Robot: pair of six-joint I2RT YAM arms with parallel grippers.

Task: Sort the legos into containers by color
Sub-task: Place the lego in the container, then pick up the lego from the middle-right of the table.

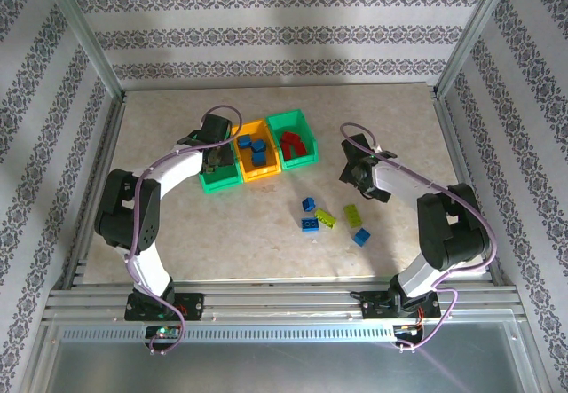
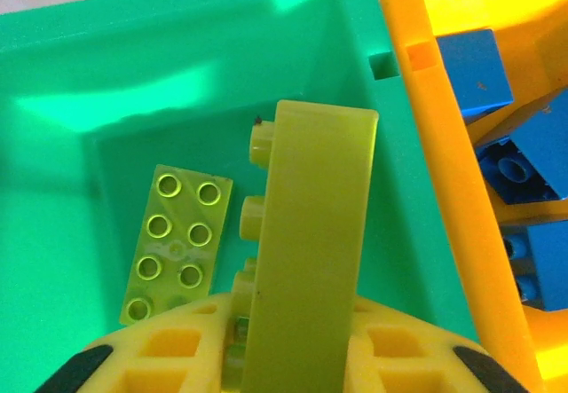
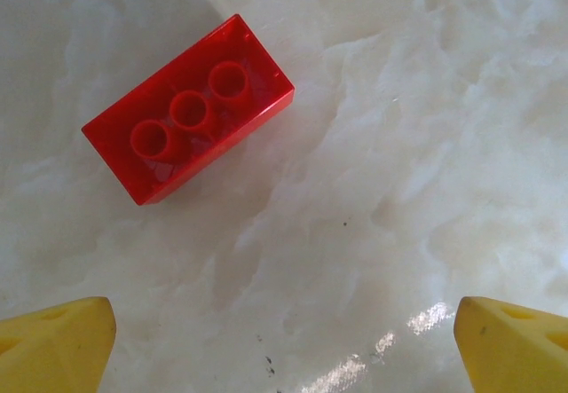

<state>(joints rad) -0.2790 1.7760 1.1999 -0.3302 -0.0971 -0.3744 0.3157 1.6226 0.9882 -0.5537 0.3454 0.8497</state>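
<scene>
My left gripper (image 1: pixel 216 155) (image 2: pixel 302 353) hangs over the left green container (image 1: pixel 219 180) (image 2: pixel 177 47), shut on a yellow-green lego (image 2: pixel 311 251) that stands on edge between the fingers. A flat yellow-green lego (image 2: pixel 177 242) lies on that bin's floor. The orange container (image 1: pixel 257 155) (image 2: pixel 444 145) holds blue legos (image 2: pixel 497 162), and the right green container (image 1: pixel 293 134) holds red ones. My right gripper (image 1: pixel 355 173) (image 3: pixel 284 340) stands open above the table, a red lego (image 3: pixel 188 109) lying ahead of it to the left, outside the fingertips (image 3: pixel 53 340).
Loose legos lie on the table between the arms: two blue (image 1: pixel 309 204) (image 1: pixel 310 224), two yellow-green (image 1: pixel 325 218) (image 1: pixel 352 215) and another blue (image 1: pixel 361 236). Metal frame posts and patterned walls bound the table.
</scene>
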